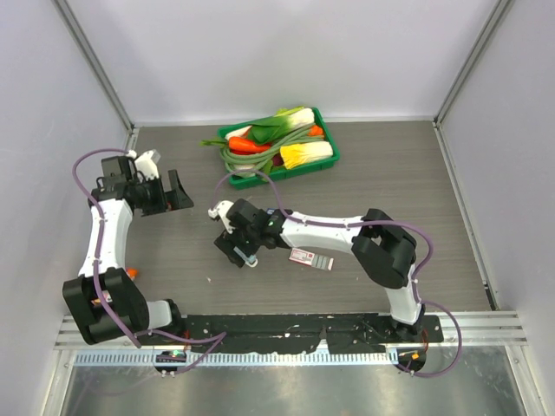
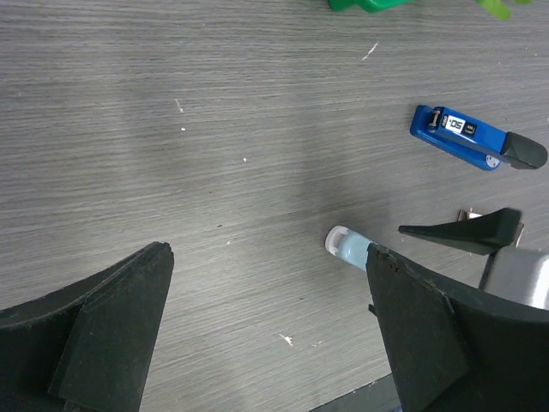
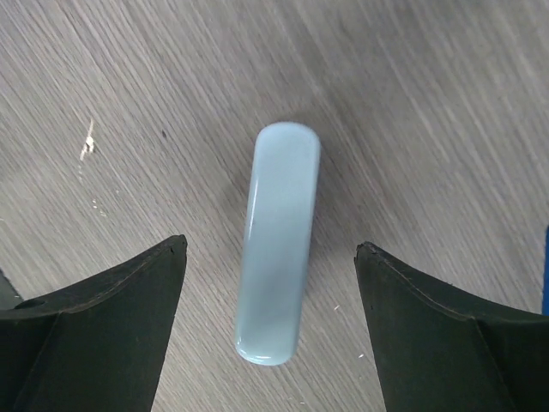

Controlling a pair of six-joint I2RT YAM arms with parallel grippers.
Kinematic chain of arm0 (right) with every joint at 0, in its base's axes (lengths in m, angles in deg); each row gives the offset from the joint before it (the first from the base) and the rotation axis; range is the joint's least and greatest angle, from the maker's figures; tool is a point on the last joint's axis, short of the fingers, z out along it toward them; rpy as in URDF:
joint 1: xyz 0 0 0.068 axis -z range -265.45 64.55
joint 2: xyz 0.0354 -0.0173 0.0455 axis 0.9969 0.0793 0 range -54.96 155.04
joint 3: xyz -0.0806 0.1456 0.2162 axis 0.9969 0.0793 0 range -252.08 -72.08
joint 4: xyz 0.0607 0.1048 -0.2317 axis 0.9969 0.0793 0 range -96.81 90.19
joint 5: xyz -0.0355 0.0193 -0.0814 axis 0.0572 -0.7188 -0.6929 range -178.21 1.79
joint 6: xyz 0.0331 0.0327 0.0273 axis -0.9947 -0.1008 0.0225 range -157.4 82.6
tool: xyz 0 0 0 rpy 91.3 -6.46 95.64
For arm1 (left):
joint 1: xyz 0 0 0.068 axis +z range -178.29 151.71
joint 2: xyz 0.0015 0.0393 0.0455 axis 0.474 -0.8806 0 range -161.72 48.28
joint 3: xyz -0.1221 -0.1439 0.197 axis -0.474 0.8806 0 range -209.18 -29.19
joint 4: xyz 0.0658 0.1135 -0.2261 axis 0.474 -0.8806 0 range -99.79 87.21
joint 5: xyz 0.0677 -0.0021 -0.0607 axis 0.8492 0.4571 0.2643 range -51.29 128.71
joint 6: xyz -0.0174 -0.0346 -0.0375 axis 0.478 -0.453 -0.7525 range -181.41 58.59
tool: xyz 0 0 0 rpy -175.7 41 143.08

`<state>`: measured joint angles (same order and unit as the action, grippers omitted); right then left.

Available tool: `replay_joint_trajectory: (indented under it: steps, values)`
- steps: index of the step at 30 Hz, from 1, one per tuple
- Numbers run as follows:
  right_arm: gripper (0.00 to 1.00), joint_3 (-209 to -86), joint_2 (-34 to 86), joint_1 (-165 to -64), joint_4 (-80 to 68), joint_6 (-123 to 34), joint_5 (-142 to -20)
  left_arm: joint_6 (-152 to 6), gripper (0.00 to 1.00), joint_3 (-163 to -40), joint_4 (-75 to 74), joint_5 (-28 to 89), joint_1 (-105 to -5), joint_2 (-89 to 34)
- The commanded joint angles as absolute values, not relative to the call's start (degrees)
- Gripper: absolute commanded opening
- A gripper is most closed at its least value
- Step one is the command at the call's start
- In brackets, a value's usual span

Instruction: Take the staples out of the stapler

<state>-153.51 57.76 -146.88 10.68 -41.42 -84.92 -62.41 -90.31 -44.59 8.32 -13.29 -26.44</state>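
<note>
Stapler (image 2: 463,137): dark blue with a black end, lying flat on the wood-grain table (image 2: 171,103), upper right of the left wrist view, apart from both grippers.
Right gripper (image 3: 270,247): jaws spread wide, straddling a pale blue oblong object (image 3: 276,257) without touching it.
Left gripper (image 2: 268,250): fingers wide apart, holding nothing.
Green vegetable tray (image 1: 323,115): top centre of the overhead view.
Red-and-white carton (image 1: 310,258): centre, beside the right arm.

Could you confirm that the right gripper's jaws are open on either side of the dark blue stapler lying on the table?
Not quite. The right gripper has its jaws open on either side of the pale blue oblong object lying on the table, as the right wrist view shows. The dark blue stapler lies apart from it, in the left wrist view.
</note>
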Motion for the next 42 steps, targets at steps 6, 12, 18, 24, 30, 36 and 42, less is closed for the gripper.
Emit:
replay_joint_trajectory:
  steps: [6,12,18,24,30,36,42]
  values:
    - [0.71,-154.44,58.41,-149.97,11.38,-39.25,-91.20,-61.67,0.98,-89.39,-45.15,5.40,-13.35,-23.88]
    - [0.40,-155.22,58.41,-149.97,11.56,-39.86,-92.08,-61.67,0.94,-87.90,-44.19,7.33,-14.31,-22.56]
    - [0.29,-156.28,59.03,-149.88,12.70,-40.48,-94.89,-61.67,0.93,-85.79,-43.13,8.39,-17.30,-21.77]
    - [0.10,-154.97,55.61,-147.08,9.64,-46.87,-97.87,-61.67,0.99,-86.31,-43.30,7.94,-18.88,-19.93]
    - [0.04,-143.73,47.88,-143.37,-5.38,-59.45,-99.19,-62.12,0.98,-88.87,-46.38,6.55,-21.25,-20.02]
    - [0.03,-139.24,42.78,-143.29,-12.07,-65.26,-102.45,-58.86,0.91,-82.90,-43.22,6.37,-30.02,-15.98]
    - [0.02,-135.90,38.82,-143.37,-15.86,-70.36,-101.75,-57.38,0.83,-80.07,-40.05,6.02,-35.32,-16.84]
